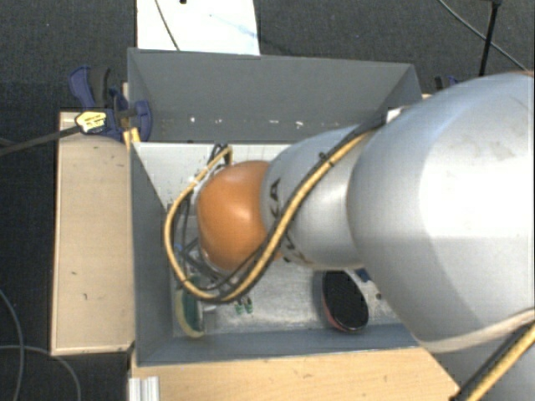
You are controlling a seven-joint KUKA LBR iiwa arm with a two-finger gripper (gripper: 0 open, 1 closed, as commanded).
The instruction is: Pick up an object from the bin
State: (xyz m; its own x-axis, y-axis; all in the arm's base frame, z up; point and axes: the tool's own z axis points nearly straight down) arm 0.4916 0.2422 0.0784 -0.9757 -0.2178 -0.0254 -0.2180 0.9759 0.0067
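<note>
— So, from the camera view, where do we stand?
— We see the arm point(435, 224) reaching in from the right, its orange cover point(230, 215) low over the left-middle of the bin point(267, 98). The end effector point(199, 289) sits beneath it; whether it is released or clenched we cannot tell.
— And the things?
— A pale greenish thing point(191, 314) lies just below it, perhaps touching, with small green bits point(244, 307) beside. A black oval disc point(344, 301), red-rimmed, lies further right.

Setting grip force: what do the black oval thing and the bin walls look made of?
Black oval thing: likely plastic or rubber, faint sheen, reddish rim; unsure which. Bin walls: grey sheet metal, matte, flat folded panels.
</note>
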